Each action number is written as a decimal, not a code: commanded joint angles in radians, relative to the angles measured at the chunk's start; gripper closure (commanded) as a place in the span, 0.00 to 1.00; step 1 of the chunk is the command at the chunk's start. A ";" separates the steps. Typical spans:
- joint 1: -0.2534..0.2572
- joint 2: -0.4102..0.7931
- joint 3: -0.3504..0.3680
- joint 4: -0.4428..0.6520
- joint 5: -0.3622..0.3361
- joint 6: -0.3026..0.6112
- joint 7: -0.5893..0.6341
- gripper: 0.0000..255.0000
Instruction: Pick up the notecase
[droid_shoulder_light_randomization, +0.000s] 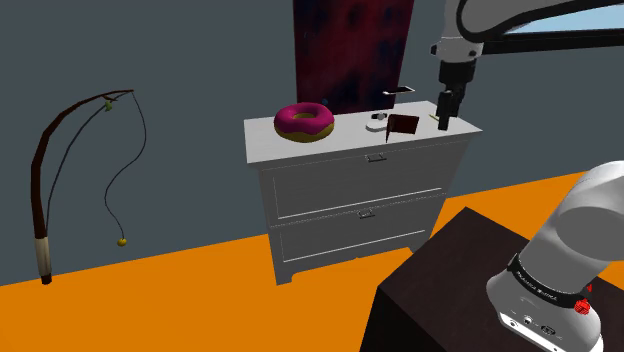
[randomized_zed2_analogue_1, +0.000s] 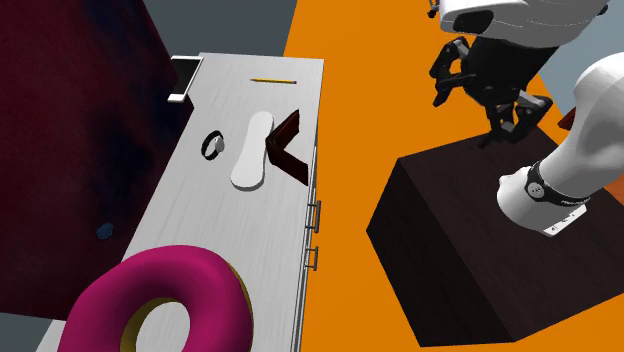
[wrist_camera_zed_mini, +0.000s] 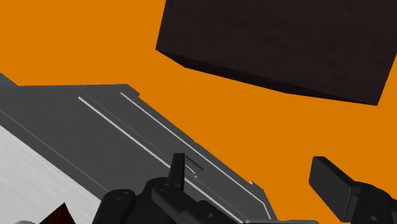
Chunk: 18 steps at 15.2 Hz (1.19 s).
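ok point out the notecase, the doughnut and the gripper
notecase (droid_shoulder_light_randomization: 402, 126): shoulder view, on its dark red front flap.
doughnut (droid_shoulder_light_randomization: 298, 128): shoulder view, on the pink icing, near side of the ring.
gripper (droid_shoulder_light_randomization: 444, 124): shoulder view, midway between its fingertips.

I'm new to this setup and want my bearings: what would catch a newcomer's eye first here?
A huge pink-frosted doughnut on the white two-drawer dresser stands out first, above the bright orange floor. In the shoulder view, the small dark reddish-brown notecase stands open toward the dresser's right end, with the open black end effector just to its right.
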 joint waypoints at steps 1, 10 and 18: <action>-0.005 0.061 -0.041 0.022 -0.019 0.052 -0.070 0.00; -0.006 0.367 -0.183 0.206 -0.008 0.221 -0.369 0.00; -0.029 0.682 -0.244 0.470 0.114 0.290 -0.649 0.00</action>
